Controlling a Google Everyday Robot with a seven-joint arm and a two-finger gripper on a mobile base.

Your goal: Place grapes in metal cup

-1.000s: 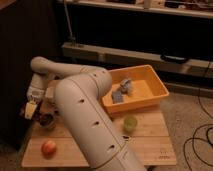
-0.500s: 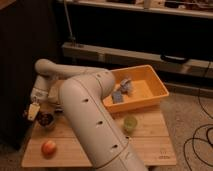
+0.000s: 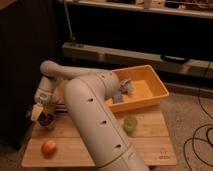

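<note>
At the nine o'clock edge of the light wooden table (image 3: 150, 145), your gripper (image 3: 37, 111) hangs low, with the dark purple-brown bunch of grapes (image 3: 46, 118) close against it at its four o'clock. You cannot tell whether it is clamped or released. The dull grey-silver metal cup (image 3: 50, 125) appears to sit right under the bunch, so the carry looks done to me, with letting go and backing off left. The red-orange round fruit (image 3: 48, 147) lies apart at six o'clock.

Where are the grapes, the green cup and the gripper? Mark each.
grapes (image 3: 46, 118): camera view, middle of the dark bunch.
green cup (image 3: 130, 123): camera view, its side wall.
gripper (image 3: 37, 112): camera view, its pale tip, just left of the grapes.
</note>
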